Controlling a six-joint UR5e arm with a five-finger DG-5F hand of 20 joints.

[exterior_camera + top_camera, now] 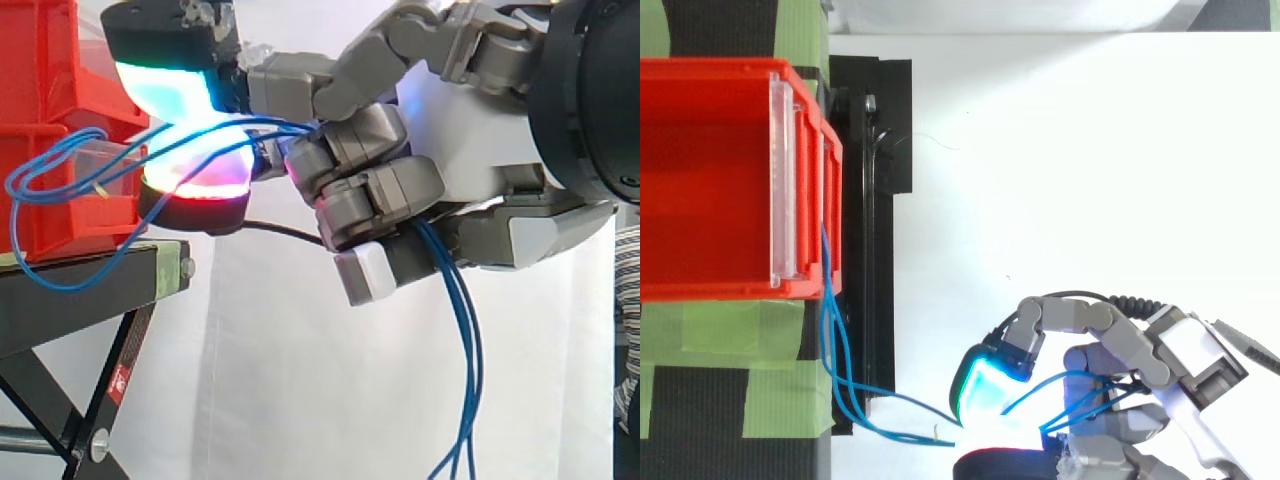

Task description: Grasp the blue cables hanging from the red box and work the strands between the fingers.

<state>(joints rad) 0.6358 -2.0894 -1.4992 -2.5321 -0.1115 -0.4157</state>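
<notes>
Looking level, the side view shows the thin blue cables running from a loop at the front of the red plastic bin, between cyan-glowing and red-glowing fingertip pads, then hanging below the hand, whose curled fingers grip the strands. The top view adds that they leave the bin's front corner and cross the black metal stand. The hand reaches in level, just beside the stand's edge, with open room beneath it before the white curtain.
</notes>
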